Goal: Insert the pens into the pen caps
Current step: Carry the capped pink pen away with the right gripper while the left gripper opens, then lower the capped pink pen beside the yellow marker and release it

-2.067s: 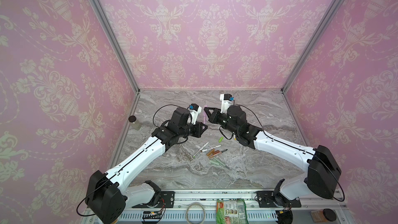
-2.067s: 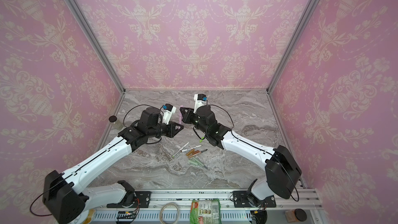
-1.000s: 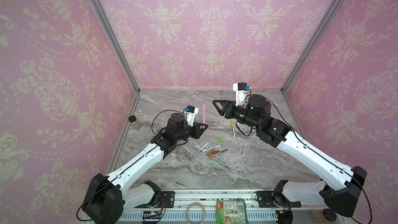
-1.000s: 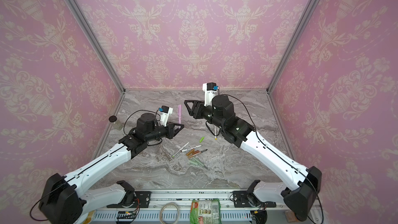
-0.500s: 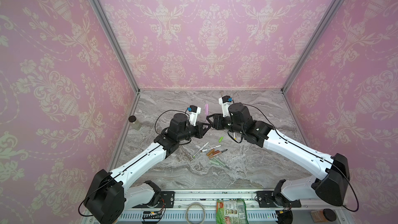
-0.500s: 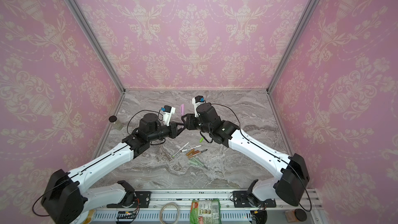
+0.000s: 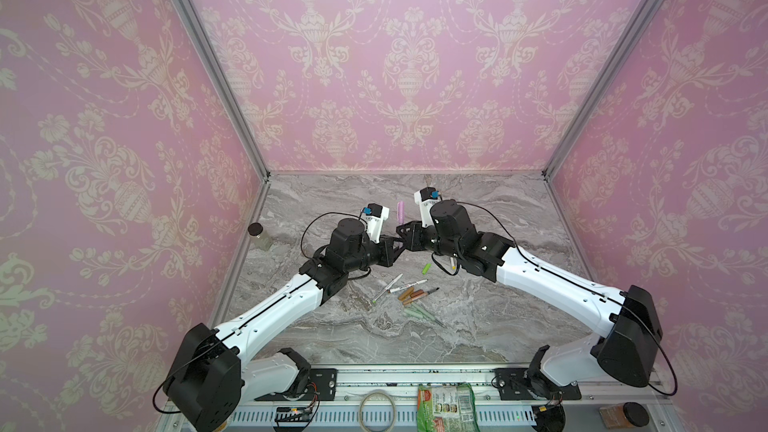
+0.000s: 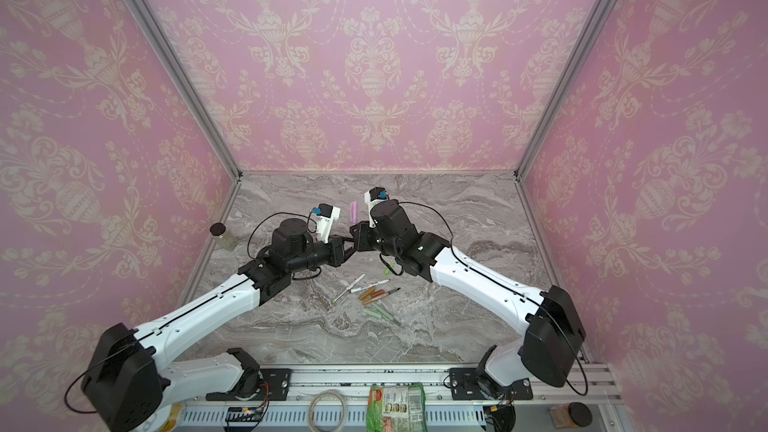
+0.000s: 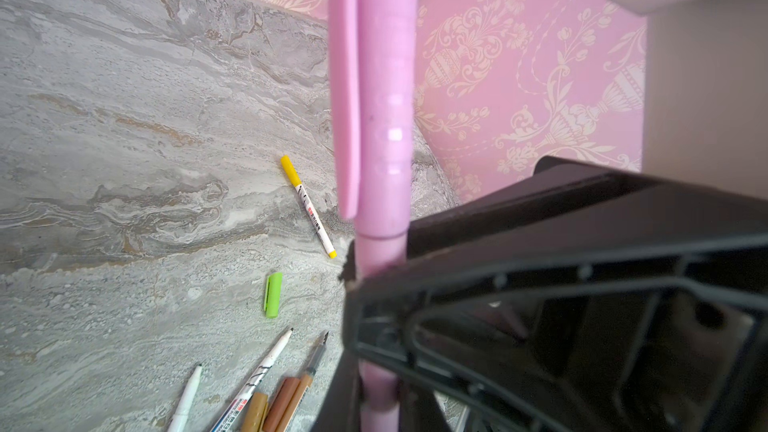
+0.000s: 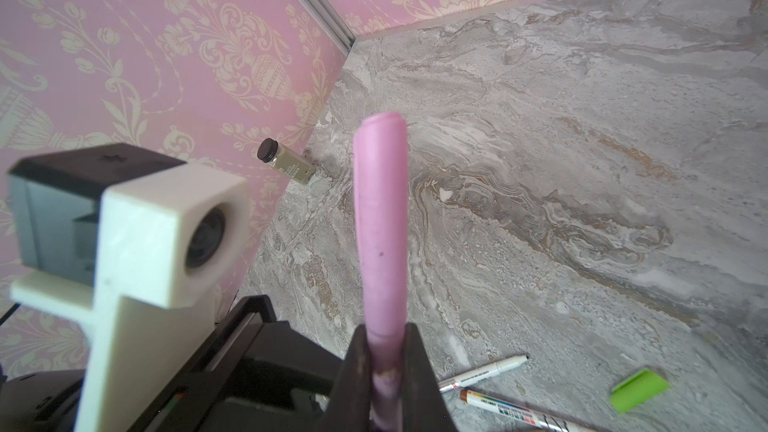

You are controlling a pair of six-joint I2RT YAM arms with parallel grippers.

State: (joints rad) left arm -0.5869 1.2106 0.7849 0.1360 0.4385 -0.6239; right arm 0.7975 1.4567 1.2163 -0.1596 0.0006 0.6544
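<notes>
A pink pen (image 7: pixel 401 210) stands upright between my two grippers, seen in both top views (image 8: pixel 355 210). A pink pen cap (image 9: pixel 374 97) with a clip sits on its upper end. My left gripper (image 9: pixel 378 392) is shut on the lower barrel. My right gripper (image 10: pixel 384 351) is shut on the same pen (image 10: pixel 380 222), facing the left one. On the table lie a bright green cap (image 7: pixel 426 269), a yellow-capped pen (image 9: pixel 308 206), two white pens (image 7: pixel 387 287), brown pens and caps (image 7: pixel 409 295) and sage green ones (image 7: pixel 419 312).
A small jar with a black lid (image 7: pixel 261 235) stands by the left wall. On the front rail lie a green packet (image 7: pixel 444 407), a ring of cord (image 7: pixel 376 409) and a brown jar (image 7: pixel 623 414). Pink walls close in three sides.
My right gripper swung in from the back right to meet the left one and shut on the pink pen. The left gripper kept holding the pen upright.
</notes>
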